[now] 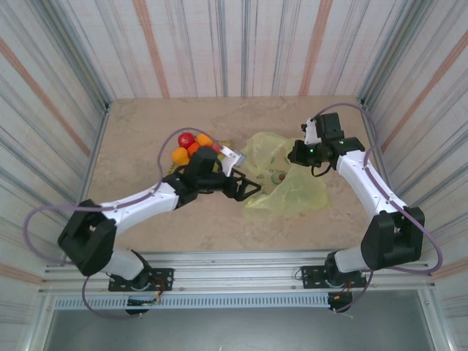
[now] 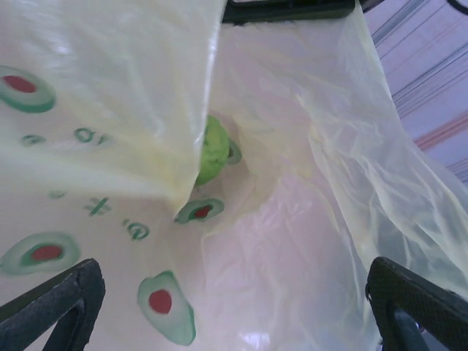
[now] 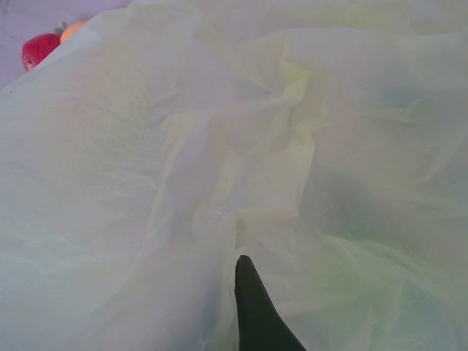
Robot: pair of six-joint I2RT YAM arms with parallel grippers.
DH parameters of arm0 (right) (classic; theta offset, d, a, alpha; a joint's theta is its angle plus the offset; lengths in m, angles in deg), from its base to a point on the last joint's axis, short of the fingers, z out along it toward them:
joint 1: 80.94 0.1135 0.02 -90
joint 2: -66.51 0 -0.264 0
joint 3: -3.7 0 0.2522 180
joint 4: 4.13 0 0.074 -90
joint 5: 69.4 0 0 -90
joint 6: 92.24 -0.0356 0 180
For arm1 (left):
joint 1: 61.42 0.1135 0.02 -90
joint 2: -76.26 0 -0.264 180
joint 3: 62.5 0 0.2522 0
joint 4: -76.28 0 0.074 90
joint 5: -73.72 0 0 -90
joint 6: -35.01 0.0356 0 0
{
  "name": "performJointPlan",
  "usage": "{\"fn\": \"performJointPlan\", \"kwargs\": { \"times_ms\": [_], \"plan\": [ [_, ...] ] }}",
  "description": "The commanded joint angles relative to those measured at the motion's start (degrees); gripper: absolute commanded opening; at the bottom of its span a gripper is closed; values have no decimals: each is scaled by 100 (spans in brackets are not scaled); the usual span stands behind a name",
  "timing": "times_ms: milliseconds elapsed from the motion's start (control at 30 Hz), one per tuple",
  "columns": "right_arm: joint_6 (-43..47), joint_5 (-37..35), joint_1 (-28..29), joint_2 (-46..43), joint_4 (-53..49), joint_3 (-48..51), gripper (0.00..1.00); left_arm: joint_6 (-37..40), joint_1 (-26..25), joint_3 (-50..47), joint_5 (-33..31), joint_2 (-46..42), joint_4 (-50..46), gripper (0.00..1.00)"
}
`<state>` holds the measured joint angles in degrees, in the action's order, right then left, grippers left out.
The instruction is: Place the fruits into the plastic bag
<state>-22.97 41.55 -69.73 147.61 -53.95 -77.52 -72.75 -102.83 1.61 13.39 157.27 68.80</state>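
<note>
Lying crumpled on the table (image 1: pixel 146 124), the plastic bag (image 1: pixel 289 186) is holding a green fruit (image 2: pixel 213 150). The left end effector (image 1: pixel 247 187) is hovering spread wide at the bag's mouth, the right end effector (image 1: pixel 295 155) is pinching the bag's far right edge, and the remaining fruits (image 1: pixel 191 146) are sitting just left of the bag.

Walls: three sides are closed in by striped panels, the back wall (image 1: pixel 234 44), left wall (image 1: pixel 44 95) and right wall (image 1: pixel 431 80), in white and grey with thin orange-pink lines.
Table top (image 1: pixel 146 117): a beige, marbled, stone-like surface is seen.
Near edge: silver metal rails (image 1: pixel 241 259) are laid across, with a perforated strip (image 1: pixel 241 300) below them.
Bottom: a plain grey panel (image 1: pixel 234 329) is seen.
Light: the scene is evenly and softly lit; no hard shadows are cast.
</note>
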Motion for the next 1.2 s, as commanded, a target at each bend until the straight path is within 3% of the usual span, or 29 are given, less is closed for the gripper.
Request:
{"fn": "performJointPlan", "kwargs": {
  "times_ms": [0,100,267,367,500,800,1167],
  "plan": [
    [78,-54,-44,76,6,-6,0,280,368,-278,292,-640,-636,97],
    [78,-55,-48,65,32,14,0,322,735,-467,114,-1144,-854,97],
    [104,-28,-41,6,75,55,0,-278,1673,-551,-1275,-1706,-1517,98],
    [102,5,-40,-4,161,115,0,-525,2394,-576,-1549,-1713,-1558,98],
    [96,104,-39,21,230,120,0,-362,2883,-268,-1917,-1220,-1594,98],
    [145,171,-40,56,248,71,0,-210,3077,863,-2252,520,-1937,99],
    [210,208,-39,99,257,103,0,5,3130,1629,-2562,1693,-2261,98]
  ]
}}
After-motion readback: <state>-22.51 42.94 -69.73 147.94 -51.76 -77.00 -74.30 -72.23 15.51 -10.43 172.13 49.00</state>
